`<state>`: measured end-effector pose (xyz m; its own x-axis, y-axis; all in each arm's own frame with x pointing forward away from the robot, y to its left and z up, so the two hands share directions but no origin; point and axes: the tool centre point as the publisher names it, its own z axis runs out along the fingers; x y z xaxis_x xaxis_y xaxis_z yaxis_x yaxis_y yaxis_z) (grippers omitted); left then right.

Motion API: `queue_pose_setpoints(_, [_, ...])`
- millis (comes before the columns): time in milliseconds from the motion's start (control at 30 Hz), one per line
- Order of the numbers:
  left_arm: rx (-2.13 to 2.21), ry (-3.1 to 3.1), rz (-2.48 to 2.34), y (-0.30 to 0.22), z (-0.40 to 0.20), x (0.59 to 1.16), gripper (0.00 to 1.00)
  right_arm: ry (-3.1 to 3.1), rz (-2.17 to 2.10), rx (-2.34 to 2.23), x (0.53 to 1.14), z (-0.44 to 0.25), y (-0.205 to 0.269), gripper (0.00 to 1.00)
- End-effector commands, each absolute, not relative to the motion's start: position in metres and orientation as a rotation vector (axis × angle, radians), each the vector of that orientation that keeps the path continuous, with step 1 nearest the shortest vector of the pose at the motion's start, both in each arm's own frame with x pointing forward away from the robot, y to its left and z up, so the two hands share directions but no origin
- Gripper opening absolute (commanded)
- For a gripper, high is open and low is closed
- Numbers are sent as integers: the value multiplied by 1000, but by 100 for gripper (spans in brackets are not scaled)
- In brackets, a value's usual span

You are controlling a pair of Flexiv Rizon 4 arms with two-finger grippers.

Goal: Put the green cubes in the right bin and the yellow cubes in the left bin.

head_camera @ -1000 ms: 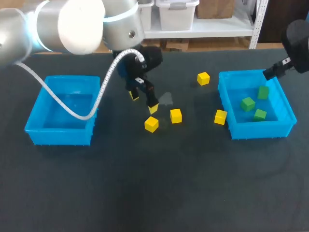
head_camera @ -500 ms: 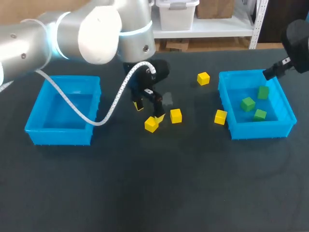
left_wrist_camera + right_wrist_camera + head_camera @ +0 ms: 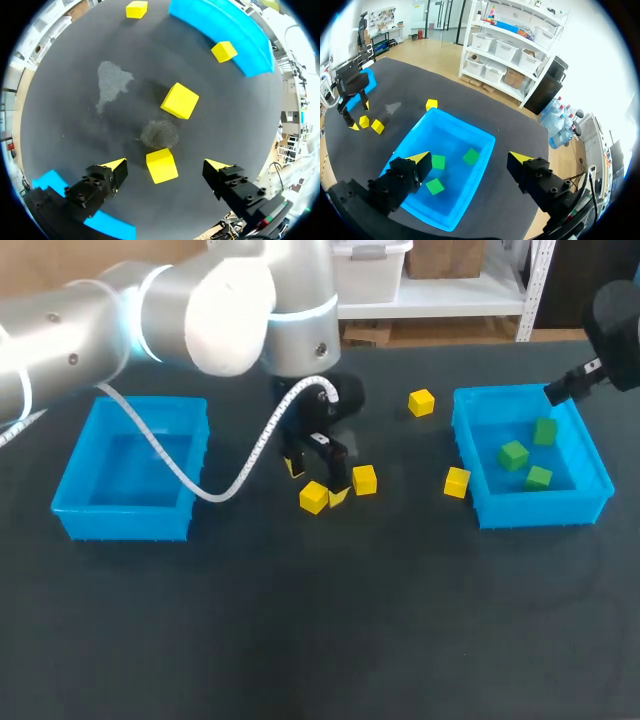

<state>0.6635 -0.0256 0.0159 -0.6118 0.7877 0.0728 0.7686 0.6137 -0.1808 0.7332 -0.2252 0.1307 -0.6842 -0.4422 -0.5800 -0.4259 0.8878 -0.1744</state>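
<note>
My left gripper [image 3: 316, 482] hangs open, low over the middle of the table, with a yellow cube [image 3: 313, 497] between its tips. In the left wrist view that cube [image 3: 161, 165] lies between the fingers, touched by neither. A second yellow cube [image 3: 364, 479] sits just ahead [image 3: 180, 100]. Two more yellow cubes [image 3: 421, 402] [image 3: 457, 482] lie beside the right bin [image 3: 545, 508]. Three green cubes [image 3: 513, 454] rest in that bin. My right gripper [image 3: 470, 159] stands open, high above the right bin [image 3: 464, 126].
The left bin [image 3: 150, 400] holds nothing that I can see, and my left arm's white cable hangs over its right side. A pale smudge [image 3: 112, 82] marks the mat ahead of the left gripper.
My left gripper has moved right and toward the front edge, coming down so its fingers now straddle the yellow cube. The right arm has stayed still.
</note>
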Motion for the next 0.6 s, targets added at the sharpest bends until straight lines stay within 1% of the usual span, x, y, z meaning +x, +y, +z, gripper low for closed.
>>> queue_pose_setpoints(33, [-1269, -2710, 154, -29, 11, 663, 100, 2403, -40, -615, 731, 129, -225, 100])
queue_pose_setpoints(567, [-1219, -2819, 14, -23, -8, 650, 100, 2403, -40, -615, 731, 129, -225, 100])
queue_pose_setpoints(600, [-1216, -2826, 10, -22, -10, 649, 96, 2403, -40, -615, 731, 129, -225, 100])
